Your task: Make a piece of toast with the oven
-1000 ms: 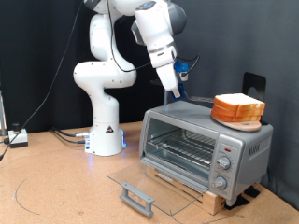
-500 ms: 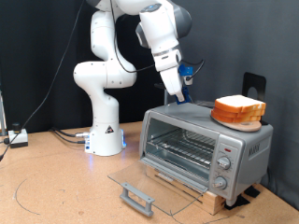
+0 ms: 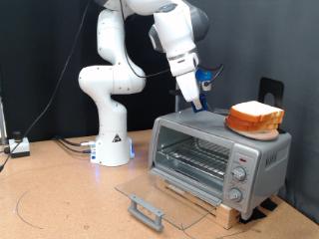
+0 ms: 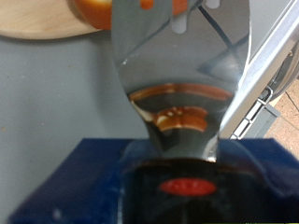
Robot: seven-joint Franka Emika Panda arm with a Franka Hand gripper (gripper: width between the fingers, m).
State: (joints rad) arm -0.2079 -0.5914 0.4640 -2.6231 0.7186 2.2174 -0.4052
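Note:
The silver oven (image 3: 221, 156) stands on a wooden slat base, its glass door (image 3: 150, 192) dropped open and its rack empty. Two alike pieces of toast (image 3: 255, 114) are stacked on a round light-wood plate (image 3: 242, 126) on the oven's top, at the exterior view's right. My gripper (image 3: 193, 100) hangs over the oven's top just left of the plate and is shut on a metal spatula (image 4: 177, 84) with a blue mount (image 4: 56, 177). In the wrist view the slotted blade points at the plate's edge (image 4: 37, 21), over the grey oven top (image 4: 56, 93).
The door's grey bar handle (image 3: 146, 210) sticks out over the table in front of the oven. Two knobs (image 3: 238, 176) sit on the oven's right panel. A black curtain backs the scene. Cables and a small box (image 3: 18, 146) lie at the exterior view's left.
My gripper with the spatula has moved toward the exterior view's right, closer to the plate with the toast. The oven, door and toast have not moved.

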